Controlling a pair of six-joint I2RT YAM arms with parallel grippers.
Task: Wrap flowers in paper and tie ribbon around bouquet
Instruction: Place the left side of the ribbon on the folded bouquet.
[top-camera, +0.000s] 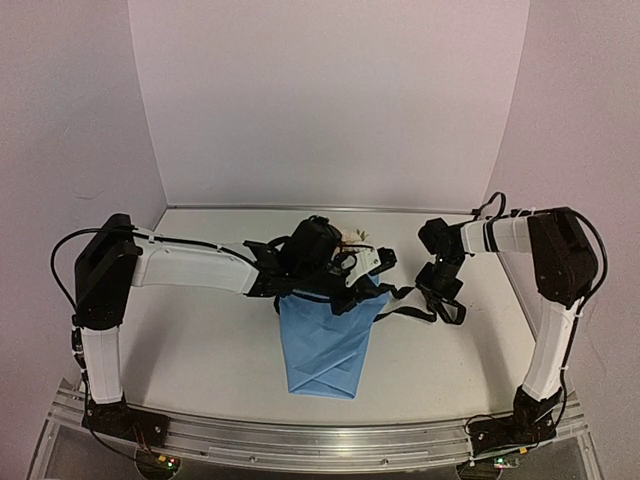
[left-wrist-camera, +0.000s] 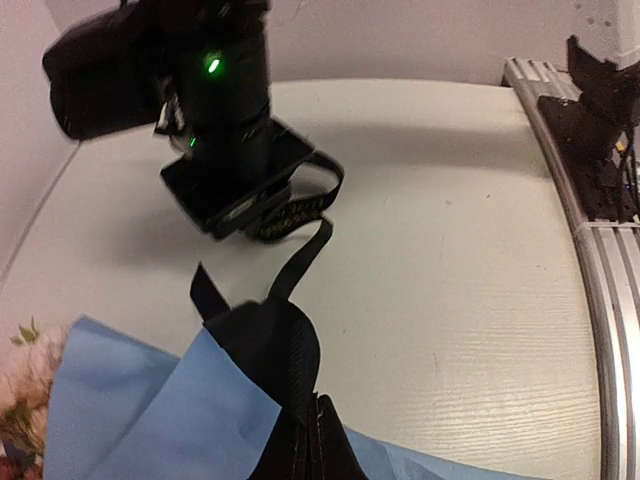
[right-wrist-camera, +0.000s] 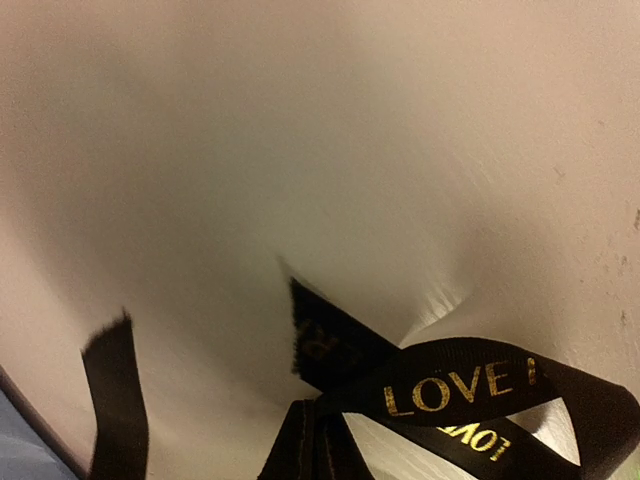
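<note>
Bouquet (top-camera: 322, 345) — one, blue-papered; one black ribbon (top-camera: 405, 312), clenched by left fingers (left-wrist-camera: 330, 455) and right fingers (right-wrist-camera: 295, 450) — white table (top-camera: 200, 340), pale walls (top-camera: 330, 100).

I saw the ribbon (top-camera: 405, 313) trailing right from the bouquet (top-camera: 325, 345) to the right gripper (top-camera: 442, 292), with the left gripper (left-wrist-camera: 312, 450) at the bouquet's right edge.

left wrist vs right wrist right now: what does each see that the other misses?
Only left wrist: the flowers at the edge of the light blue paper, the right gripper seen from outside, shut on the ribbon, and the base rail.
Only right wrist: gold LOVE lettering on the ribbon, readable up close.
Both: the black ribbon over the pale table. Right wrist has only a blue sliver in its bottom-left corner, probably the paper.
</note>
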